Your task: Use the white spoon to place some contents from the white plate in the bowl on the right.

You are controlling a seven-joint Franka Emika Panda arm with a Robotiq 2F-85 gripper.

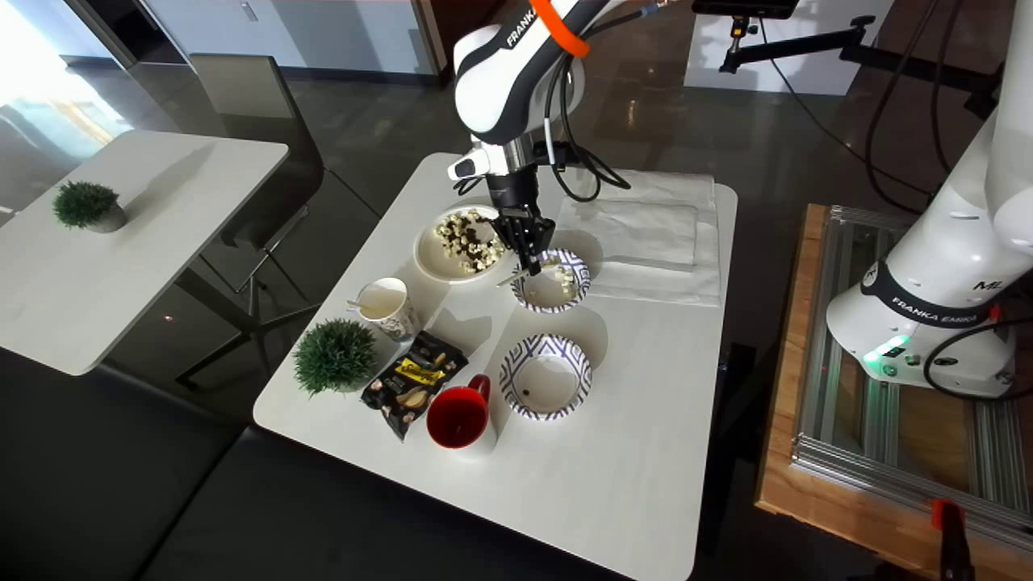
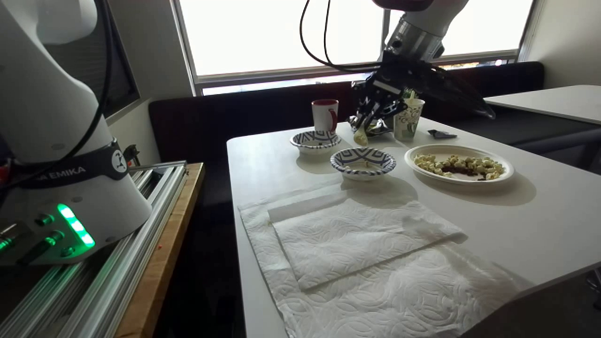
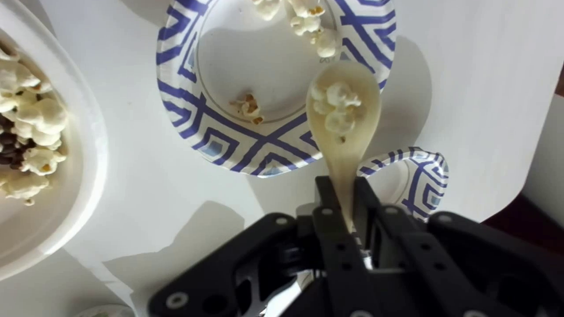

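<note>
My gripper (image 3: 343,180) is shut on the white spoon (image 3: 344,145), whose handle runs between its fingers. Several popcorn pieces (image 3: 339,110) rest in the spoon's head. In the wrist view that head overlaps the rim of the striped bowl (image 3: 264,66); whether they touch I cannot tell. Some popcorn lies inside this bowl, also seen beneath the gripper (image 1: 530,265) in an exterior view. Left of it there, the white plate (image 1: 428,262) bears the contents (image 1: 482,254), popcorn with dark brown bits. In an exterior view the spoon's head (image 2: 360,137) hangs below the fingertips.
Another striped bowl (image 1: 557,379) stands close by with one dark bit in it. Around it are a red-lined mug (image 1: 460,420), a black snack bag (image 1: 416,375), a paper cup (image 1: 397,321) and a small plant (image 1: 335,355). Paper towels (image 2: 352,244) cover one table side.
</note>
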